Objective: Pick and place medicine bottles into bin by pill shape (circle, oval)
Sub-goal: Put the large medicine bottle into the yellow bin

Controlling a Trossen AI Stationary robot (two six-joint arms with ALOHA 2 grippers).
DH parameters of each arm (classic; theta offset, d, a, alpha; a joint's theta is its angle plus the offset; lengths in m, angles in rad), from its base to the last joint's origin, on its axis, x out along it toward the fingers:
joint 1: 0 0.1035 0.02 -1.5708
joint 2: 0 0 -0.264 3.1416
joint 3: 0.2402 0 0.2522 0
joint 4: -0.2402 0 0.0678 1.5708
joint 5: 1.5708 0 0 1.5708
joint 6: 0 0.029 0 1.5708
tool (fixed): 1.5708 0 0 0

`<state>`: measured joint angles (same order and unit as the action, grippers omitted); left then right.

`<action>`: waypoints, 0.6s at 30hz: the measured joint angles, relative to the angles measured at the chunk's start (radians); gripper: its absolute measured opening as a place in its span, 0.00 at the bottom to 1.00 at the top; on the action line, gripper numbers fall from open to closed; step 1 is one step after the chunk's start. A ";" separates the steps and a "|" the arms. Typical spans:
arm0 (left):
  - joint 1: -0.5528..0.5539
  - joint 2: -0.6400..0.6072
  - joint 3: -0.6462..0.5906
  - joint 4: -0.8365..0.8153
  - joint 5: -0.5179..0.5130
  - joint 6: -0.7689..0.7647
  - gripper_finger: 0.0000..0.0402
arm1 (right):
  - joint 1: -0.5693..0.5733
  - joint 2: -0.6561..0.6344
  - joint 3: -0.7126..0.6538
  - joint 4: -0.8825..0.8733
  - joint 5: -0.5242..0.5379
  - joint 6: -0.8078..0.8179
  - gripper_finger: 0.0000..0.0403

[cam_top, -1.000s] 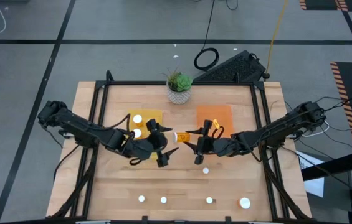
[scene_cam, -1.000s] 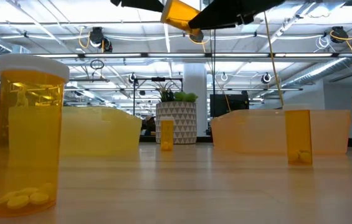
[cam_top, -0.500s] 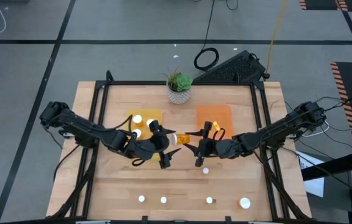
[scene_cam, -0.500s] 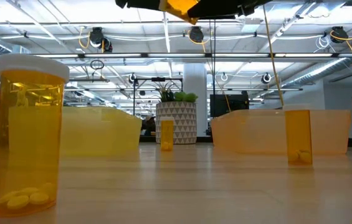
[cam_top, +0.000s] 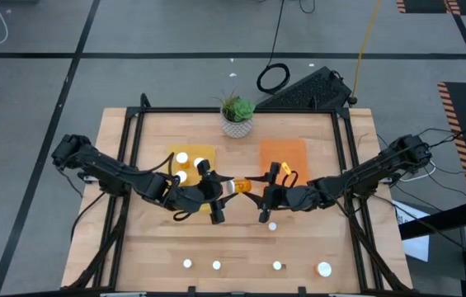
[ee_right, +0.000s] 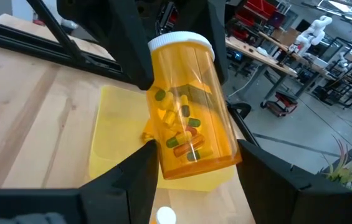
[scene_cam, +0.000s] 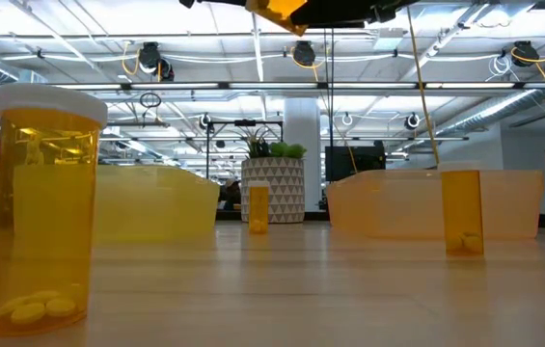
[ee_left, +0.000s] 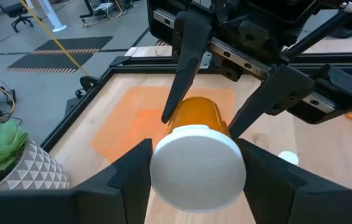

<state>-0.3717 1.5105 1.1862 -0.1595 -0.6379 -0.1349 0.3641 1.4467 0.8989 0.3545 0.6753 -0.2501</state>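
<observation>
Fingers of both arms met on one medicine bottle (cam_top: 238, 185) held in the air above the middle of the desk (cam_top: 158, 247): the left fingers (ee_left: 126, 180) clamped its white ribbed cap, and the right fingers (ee_right: 139, 168) pressed against the sides of its orange body from the opposite end. Through the clear orange plastic, the right wrist view showed oblong capsules in yellow, green and red heaped at the bottle's lower end. No label or writing could be read on it.

Near the desk's front edge stood four more bottles, seen from above as white round caps: a larger one (cam_top: 324, 269) toward the front right corner and three smaller ones (cam_top: 277, 266), (cam_top: 216, 266), (cam_top: 187, 265) in a row to its left. In the low view the nearest bottle (scene_cam: 44, 207) was a smooth translucent amber cylinder with a white cap and a few pale round tablets lying on its bottom. Another small bottle (cam_top: 272, 226) stood just below the right gripper (cam_top: 263, 198).

Farther back, a yellow translucent bin (cam_top: 202, 153) held several bottles (cam_top: 182, 157), beside the left gripper (cam_top: 213, 191); an orange translucent bin (cam_top: 290, 151) lay to its right. At the desk's back edge stood a green potted plant (cam_top: 237, 115) in a white pot with a triangular pattern.
</observation>
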 joint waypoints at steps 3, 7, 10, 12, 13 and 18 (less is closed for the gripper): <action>-0.001 0.000 0.000 0.000 0.001 0.000 0.57 | 0.000 0.000 0.000 0.001 -0.001 -0.002 0.49; -0.002 0.000 0.000 -0.004 0.005 0.002 0.60 | 0.000 0.000 0.000 0.011 0.000 0.000 0.49; -0.002 -0.001 0.001 -0.004 0.005 0.002 0.57 | 0.000 0.000 0.000 0.018 0.000 0.000 0.51; -0.002 -0.001 0.001 -0.009 0.004 0.002 0.53 | 0.000 0.000 0.000 0.018 0.003 0.001 0.54; -0.002 -0.001 0.001 -0.010 0.004 0.002 0.52 | 0.000 0.000 0.000 0.019 0.003 0.002 0.55; -0.002 -0.001 0.001 -0.010 0.005 0.001 0.52 | 0.000 0.000 0.000 0.021 0.005 0.002 0.60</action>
<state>-0.3740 1.5097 1.1870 -0.1699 -0.6327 -0.1337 0.3641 1.4471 0.8989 0.3752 0.6803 -0.2481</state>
